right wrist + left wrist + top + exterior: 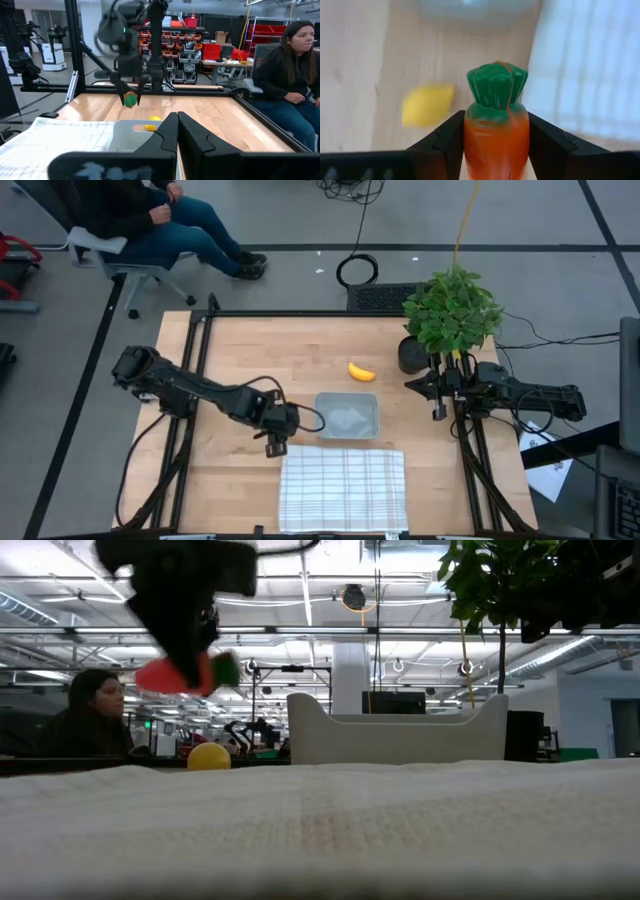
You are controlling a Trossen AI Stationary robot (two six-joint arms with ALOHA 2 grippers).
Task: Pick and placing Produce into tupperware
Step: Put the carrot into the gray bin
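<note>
My left gripper [277,442] hovers off the tupperware's [347,415] left side, shut on the orange carrot [496,135]. The low view shows the carrot [185,672] above the table. The tupperware is shallow, grey-clear, and rests flat beside the checked cloth. The small rounded yellow fruit [427,105] [209,756] lies on the wood near the left gripper; the arm hides it in the high view. The curved banana [361,371] lies on the wood beyond the tupperware. My right gripper [437,395] [177,131] waits, shut, at the table's right side by the plant pot. My left gripper pinches the carrot's orange body [495,145] between its two fingers [447,142]. The carrot lies across the fingers, and its green top [496,86] sticks out to one side. The fingers point down at a slant. The carrot is lifted clear of the table.
A white checked cloth [342,488] covers the near edge in front of the tupperware. A leafy potted plant [450,310] stands at the far right corner. A black frame edges the table. A person sits on a chair [150,220] beyond the far left corner.
</note>
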